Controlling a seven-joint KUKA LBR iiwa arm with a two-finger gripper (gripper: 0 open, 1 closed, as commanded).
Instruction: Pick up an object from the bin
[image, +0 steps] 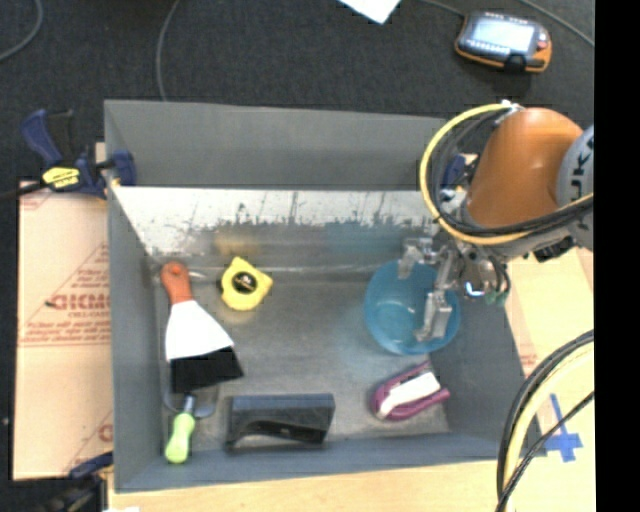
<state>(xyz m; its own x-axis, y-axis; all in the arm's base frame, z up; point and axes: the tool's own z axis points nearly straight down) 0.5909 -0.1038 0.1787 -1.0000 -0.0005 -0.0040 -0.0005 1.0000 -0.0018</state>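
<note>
Gripper (430, 290) is seen low over a blue bowl (392, 318), which lies at the right side of the bin (300, 335). Whether the gripper is open or closed cannot be told.

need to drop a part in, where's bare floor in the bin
Bare floor in the middle, between tape measure, bowl and black block. Crowded at the view's left round the brush, and at the bowl under the gripper.
</note>
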